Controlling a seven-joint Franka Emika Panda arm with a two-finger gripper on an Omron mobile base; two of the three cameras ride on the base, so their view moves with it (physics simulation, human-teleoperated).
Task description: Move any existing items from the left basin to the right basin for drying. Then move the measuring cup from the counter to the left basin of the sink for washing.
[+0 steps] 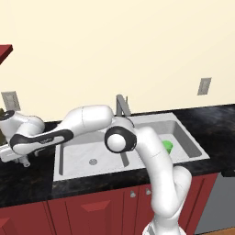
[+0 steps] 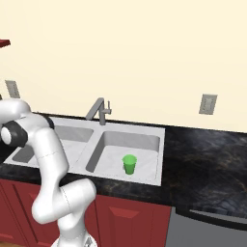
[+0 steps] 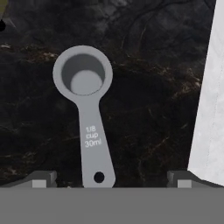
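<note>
The measuring cup [image 3: 83,76] lies flat on the black speckled counter [image 3: 153,65], a small grey bowl with a straight handle marked 1/8 cup. My gripper [image 3: 111,181] hangs open right above it, and the handle's end lies between the two fingertips. From the left base view the gripper [image 1: 20,160] reaches over the counter [image 1: 27,181] left of the sink. The green tumbler [image 1: 167,146] [image 2: 129,164] stands upright in the right basin [image 1: 186,135] [image 2: 144,142]. The left basin [image 1: 75,153] [image 2: 72,137] holds nothing.
The sink's light grey rim [image 3: 212,100] runs along the right of the hand view. A grey faucet [image 1: 121,105] [image 2: 98,111] stands behind the divider. Wall outlets [image 1: 10,100] [image 2: 208,104] sit above the counter. The worktop [image 2: 207,159] stretches on to the right of the sink.
</note>
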